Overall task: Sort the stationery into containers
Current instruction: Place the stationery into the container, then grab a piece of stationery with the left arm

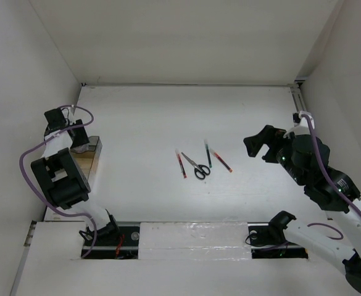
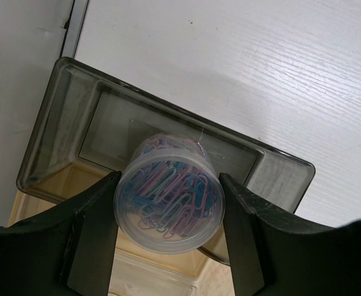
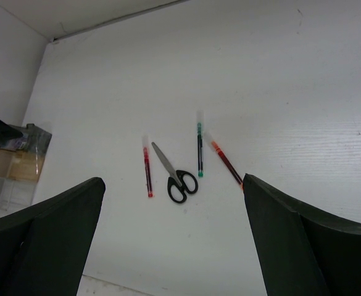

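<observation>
The left gripper holds the tub of paper clips tight, just above the grey box. The right gripper is open wide. The scissors and pens lie on the table in front of it.

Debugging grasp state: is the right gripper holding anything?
No, the right gripper is open with nothing between its fingers; the scissors lie on the table.

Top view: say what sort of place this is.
Probably a robot test cell: plain white walls box in a white table, the left arm and right arm are bolted at its near edge, and scissors and pens lie mid-table.
</observation>
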You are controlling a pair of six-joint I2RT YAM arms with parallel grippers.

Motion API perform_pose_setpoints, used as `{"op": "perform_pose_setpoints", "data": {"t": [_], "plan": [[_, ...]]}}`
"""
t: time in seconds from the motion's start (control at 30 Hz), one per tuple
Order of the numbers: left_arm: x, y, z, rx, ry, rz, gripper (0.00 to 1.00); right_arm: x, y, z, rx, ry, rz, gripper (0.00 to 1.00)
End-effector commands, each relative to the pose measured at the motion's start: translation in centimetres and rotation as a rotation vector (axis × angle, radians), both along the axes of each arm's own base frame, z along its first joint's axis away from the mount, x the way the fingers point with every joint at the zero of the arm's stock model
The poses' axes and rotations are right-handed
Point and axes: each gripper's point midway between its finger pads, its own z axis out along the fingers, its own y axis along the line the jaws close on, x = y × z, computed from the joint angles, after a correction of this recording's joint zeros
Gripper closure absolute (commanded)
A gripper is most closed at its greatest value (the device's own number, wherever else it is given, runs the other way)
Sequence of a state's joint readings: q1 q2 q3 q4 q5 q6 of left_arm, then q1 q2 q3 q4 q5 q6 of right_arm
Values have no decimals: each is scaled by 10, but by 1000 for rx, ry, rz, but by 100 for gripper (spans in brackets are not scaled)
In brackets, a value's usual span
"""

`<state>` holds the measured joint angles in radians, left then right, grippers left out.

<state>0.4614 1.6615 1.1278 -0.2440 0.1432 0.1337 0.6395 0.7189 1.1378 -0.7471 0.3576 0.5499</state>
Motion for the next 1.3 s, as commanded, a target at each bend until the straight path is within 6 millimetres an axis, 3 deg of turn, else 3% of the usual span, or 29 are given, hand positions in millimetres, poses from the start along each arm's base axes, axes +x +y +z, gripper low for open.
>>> {"op": "perform_pose_setpoints", "data": {"t": [0.0,0.03,0.07,0.17,0.2,0.3,0.33,0.5,0.63,0.73,0.77,0.83,0.87,0.97,1.0,1.07,1.1,1.2,1.23,1.27], "plan": [[11,9,16,41,-50,8,83,4,3,20,52,-57,0,0],[13,10,17,45,-59,8,77,4,3,20,52,-57,0,0],[14,9,17,37,-62,1,64,4,3,20,52,-57,0,0],[16,5,37,59,-106,-10,50,6,5,18,45,-49,0,0],[15,6,41,63,-117,4,39,6,5,18,45,-49,0,0],[17,-1,63,102,-158,8,24,8,5,15,32,-44,3,0],[16,-1,68,107,-168,9,0,8,5,15,32,-44,3,0],[18,0,80,101,-172,16,0,9,6,14,32,-44,3,0],[16,-8,120,125,-260,-23,0,9,6,14,32,-44,3,0],[20,-25,149,140,-297,-73,0,12,11,11,29,-34,13,0],[23,-50,158,155,-302,-135,0,15,13,11,30,-36,13,0],[24,-72,171,230,-304,-144,0,17,14,10,30,-37,13,0],[28,-117,182,233,-342,-231,0,19,16,7,24,-28,13,0],[26,-174,188,238,-353,-313,0,20,14,3,26,-20,0,0],[23,-214,179,213,-324,-413,0,20,14,3,26,-20,-1,0],[22,-255,179,179,-308,-494,0,18,8,8,25,-17,-27,0],[17,-296,161,171,-258,-586,0,17,5,9,20,-17,-38,0],[5,-344,139,151,-175,-659,0,12,-4,13,16,-10,-66,0],[4,-363,121,144,-133,-686,0,11,-4,11,17,1,-69,0],[5,-363,113,143,-106,-665,0,7,-9,12,27,-1,-83,0]]}}
